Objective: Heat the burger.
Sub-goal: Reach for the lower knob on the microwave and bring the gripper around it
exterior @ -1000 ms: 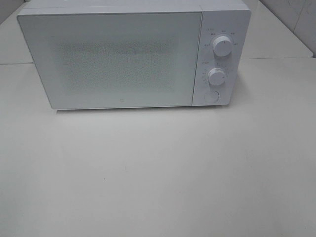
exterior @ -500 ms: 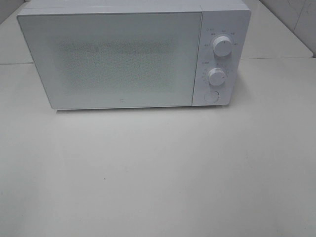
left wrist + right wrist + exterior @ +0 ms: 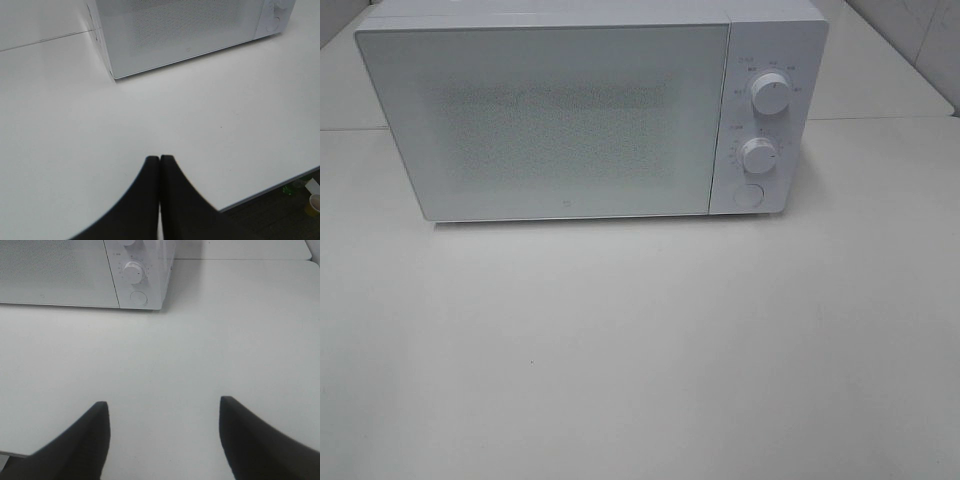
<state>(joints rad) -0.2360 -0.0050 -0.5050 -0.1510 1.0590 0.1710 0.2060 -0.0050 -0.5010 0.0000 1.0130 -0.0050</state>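
White table [image 3: 640, 350] carried only the white microwave [image 3: 590, 110], set toward the far side, door [image 3: 550, 120] shut. The door's speckled panel was opaque from every view, so the burger could not be seen: not on the table, not in either gripper; whether it sat inside could not be told, and its look could not be recorded. Main risk, as judged: starting the oven on an unverified load. Second: upper dial [image 3: 771, 95], lower dial [image 3: 759, 156] and round button [image 3: 747, 196] sat close together at the right, so a wide approach could turn the wrong control. Right gripper [image 3: 163, 402] spread, empty, near edge. Left gripper [image 3: 159, 165] pressed together, empty.
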